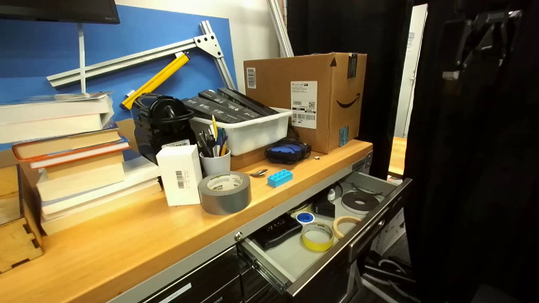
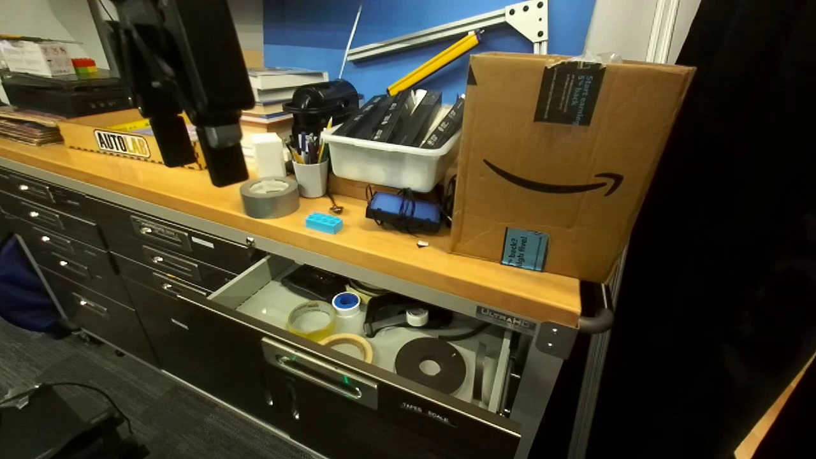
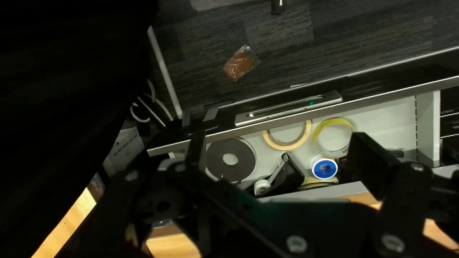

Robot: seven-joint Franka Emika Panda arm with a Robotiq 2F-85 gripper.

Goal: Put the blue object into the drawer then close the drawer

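Note:
The blue object is a small light-blue studded brick point(image 1: 280, 178) lying on the wooden tabletop near its front edge; it also shows in an exterior view point(image 2: 324, 223) and is out of the wrist view. The drawer point(image 1: 286, 263) is pulled out below it, pale grey inside with a dark front; it also shows in an exterior view point(image 2: 261, 307) and the wrist view point(image 3: 383, 122). My gripper point(image 3: 281, 148) is open and empty, its fingers wide apart over the drawer in the wrist view. In both exterior views the gripper point(image 1: 476, 71) point(image 2: 201, 159) hangs high, apart from the brick.
The drawer holds a dark tape roll point(image 2: 431, 366), a yellow tape ring point(image 2: 311, 320), a tan ring point(image 1: 346, 227) and a blue-centred spool point(image 3: 324, 169). Beside the brick stand a grey tape roll point(image 1: 225, 193), a spoon point(image 1: 258, 173), a navy lump point(image 1: 288, 151) and a cardboard box point(image 1: 303, 101).

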